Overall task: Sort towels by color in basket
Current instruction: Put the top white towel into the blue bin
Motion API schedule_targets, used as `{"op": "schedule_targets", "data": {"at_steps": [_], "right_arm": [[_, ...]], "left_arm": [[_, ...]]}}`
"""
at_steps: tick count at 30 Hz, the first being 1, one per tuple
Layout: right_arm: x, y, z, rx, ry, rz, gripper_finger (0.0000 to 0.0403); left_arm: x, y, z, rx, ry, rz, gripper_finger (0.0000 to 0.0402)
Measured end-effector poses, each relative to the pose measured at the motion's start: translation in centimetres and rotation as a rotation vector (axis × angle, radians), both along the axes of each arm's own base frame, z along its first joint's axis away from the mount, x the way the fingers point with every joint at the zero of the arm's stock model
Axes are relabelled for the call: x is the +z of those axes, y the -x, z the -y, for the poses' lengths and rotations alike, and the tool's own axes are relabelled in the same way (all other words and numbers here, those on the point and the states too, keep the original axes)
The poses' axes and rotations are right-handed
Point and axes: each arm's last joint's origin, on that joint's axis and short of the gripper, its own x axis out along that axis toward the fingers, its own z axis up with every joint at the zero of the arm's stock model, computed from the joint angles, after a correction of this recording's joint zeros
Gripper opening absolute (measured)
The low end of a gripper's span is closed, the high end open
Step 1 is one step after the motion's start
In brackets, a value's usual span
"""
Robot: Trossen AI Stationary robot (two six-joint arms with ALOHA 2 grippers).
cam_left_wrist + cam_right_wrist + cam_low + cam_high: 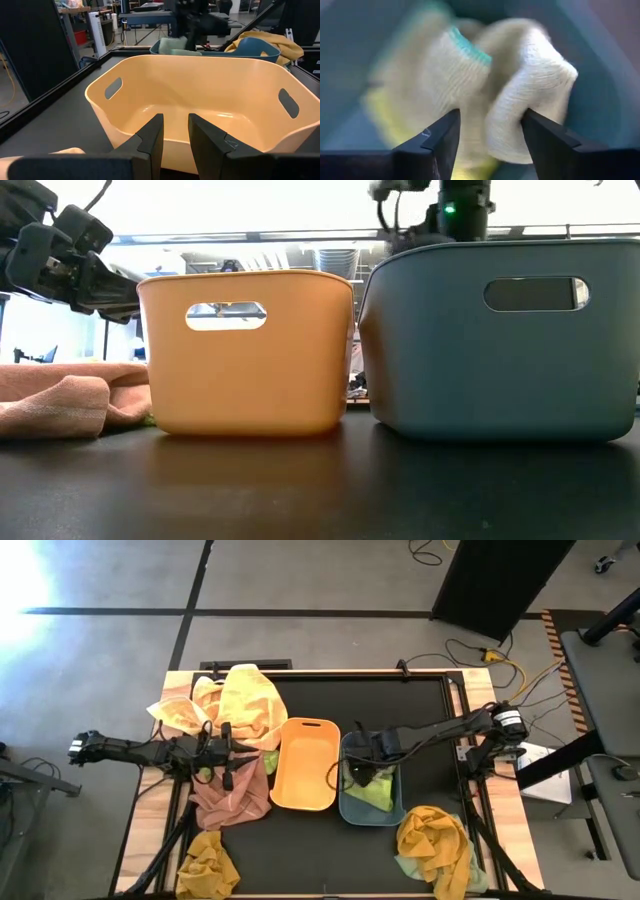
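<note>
The orange tub [305,770] and the blue-grey tub [372,821] stand side by side mid-table. My right gripper [358,772] reaches down into the blue-grey tub, open, over a lime green towel [376,794]. In the right wrist view a bunched pale towel [520,90] with a teal edge sits between its fingers [490,130]. My left gripper [238,752] hovers left of the orange tub [200,95], above a salmon pink towel [232,798] lying on the table. It is open by a narrow gap [175,135] and holds nothing. My right gripper comes from above into the blue-grey tub, its open fingers on either side of a bunched fold of the pale towel [505,125]. The fold lies close to one fingertip [535,127], but I cannot tell whether it touches.
A yellow and peach towel heap [240,700] lies at the far left corner. A mustard towel [208,862] sits at the near left. A mustard-orange towel on a pale green one [432,840] sits near right. The orange tub's floor is bare.
</note>
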Motion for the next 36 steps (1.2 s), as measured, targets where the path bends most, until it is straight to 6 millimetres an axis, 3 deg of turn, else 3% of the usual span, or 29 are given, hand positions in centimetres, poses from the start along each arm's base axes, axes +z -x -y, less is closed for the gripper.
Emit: {"op": "schedule_targets", "data": {"at_steps": [6,11,18,26,30,36], "right_arm": [[-0.4,-2.0,-0.6,0.136,-0.121,0.18,0.0185],[-1.4,-1.5,-0.2,0.129,-0.057,0.146,0.0171],[-4.7,-0.2,0.2,0.041,-0.023,0.056,0.0146],[-8.0,-1.0,0.1,0.055,-0.049,-0.006,0.0135],[-6.6,-1.3,0.2,0.081,-0.051,-0.034,0.0142],[-2.0,-1.7,0.1,0.103,-0.033,0.065,0.0172]], "left_arm": [[0.0,0.0,0.0,0.0,0.0,0.0,0.0075],[0.0,0.0,0.0,0.0,0.0,0.0,0.0075],[0.0,0.0,0.0,0.0,0.0,0.0,0.0075],[0.0,0.0,0.0,0.0,0.0,-0.003,0.0075],[-0.1,0.0,0.0,0.0,-0.001,-0.006,0.0075],[-0.1,0.0,0.0,0.0,-0.001,-0.008,0.0075]]}}
